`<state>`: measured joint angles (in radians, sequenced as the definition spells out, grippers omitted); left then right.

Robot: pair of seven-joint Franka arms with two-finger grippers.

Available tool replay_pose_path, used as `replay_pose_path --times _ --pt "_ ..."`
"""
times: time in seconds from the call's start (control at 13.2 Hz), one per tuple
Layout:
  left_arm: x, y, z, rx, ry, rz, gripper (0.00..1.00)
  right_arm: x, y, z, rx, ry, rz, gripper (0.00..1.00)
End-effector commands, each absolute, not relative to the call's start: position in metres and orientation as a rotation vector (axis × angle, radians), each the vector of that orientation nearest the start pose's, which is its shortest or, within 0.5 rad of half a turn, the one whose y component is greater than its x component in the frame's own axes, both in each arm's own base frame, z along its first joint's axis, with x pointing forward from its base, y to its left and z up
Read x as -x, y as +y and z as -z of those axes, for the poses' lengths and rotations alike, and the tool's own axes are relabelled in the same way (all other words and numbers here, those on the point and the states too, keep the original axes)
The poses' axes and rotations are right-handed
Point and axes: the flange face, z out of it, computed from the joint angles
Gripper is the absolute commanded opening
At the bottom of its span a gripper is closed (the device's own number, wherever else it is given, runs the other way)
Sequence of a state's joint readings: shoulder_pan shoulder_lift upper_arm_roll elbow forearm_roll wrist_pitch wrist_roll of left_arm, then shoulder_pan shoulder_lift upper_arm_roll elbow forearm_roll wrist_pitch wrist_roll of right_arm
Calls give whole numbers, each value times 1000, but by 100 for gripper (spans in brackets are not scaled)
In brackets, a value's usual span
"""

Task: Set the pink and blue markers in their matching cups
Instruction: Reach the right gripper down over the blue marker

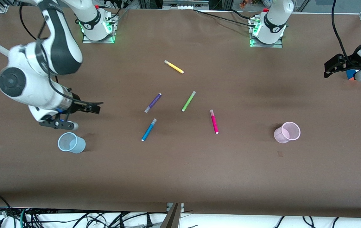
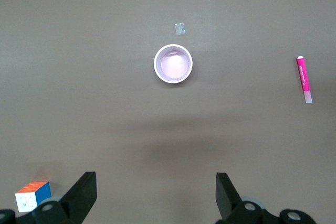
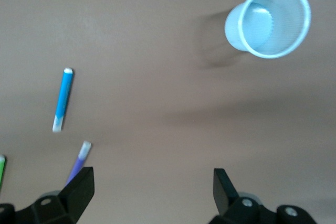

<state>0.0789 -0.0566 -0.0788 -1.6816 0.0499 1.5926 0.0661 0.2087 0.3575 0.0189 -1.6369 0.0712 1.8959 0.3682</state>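
Brown tabletop [image 1: 199,164]. Markers: magenta-pink [image 1: 214,121], bright blue [image 1: 148,129], purple [image 1: 153,103], lime green [image 1: 188,101], yellow [image 1: 174,66], each pale-capped. Cups: translucent light blue [image 1: 71,142], translucent light pink [image 1: 287,132]. Cube [image 2: 32,195]: orange, blue, white faces.

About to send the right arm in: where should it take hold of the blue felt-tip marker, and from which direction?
Grip the slim blue felt-tip marker at mid-barrel, coming straight down from above. It lies flat on the brown table, apart from the purple marker, so turn the open right claw to close across its narrow width.
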Motion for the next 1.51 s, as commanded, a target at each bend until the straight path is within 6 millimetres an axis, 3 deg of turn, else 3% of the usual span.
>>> replay_pose_path --times 0.0,0.38,0.53,0.68,0.83,1.13,1.36,1.44 --pt "-533 3 -611 3103 96 -40 100 -644 180 -368 3086 345 -123 100" --pt "-533 3 -611 3103 96 -40 100 -645 238 -295 3077 401 -59 100" --pt "-533 3 -611 3103 94 -40 100 -644 248 -269 3080 454 -54 100" --pt "-533 3 -611 3103 94 -40 100 -635 280 -243 3070 472 -26 100" --pt "-533 3 -611 3103 94 -40 100 -634 284 -222 3050 523 -19 100" --pt "-533 0 -612 3102 101 -38 100 -625 313 -199 3016 571 30 100" --pt "-533 -3 -612 3102 110 -38 100 -635 326 -187 3004 527 73 100" --pt "-533 -2 -612 3102 108 -38 100 -631 341 -179 3011 495 71 100"
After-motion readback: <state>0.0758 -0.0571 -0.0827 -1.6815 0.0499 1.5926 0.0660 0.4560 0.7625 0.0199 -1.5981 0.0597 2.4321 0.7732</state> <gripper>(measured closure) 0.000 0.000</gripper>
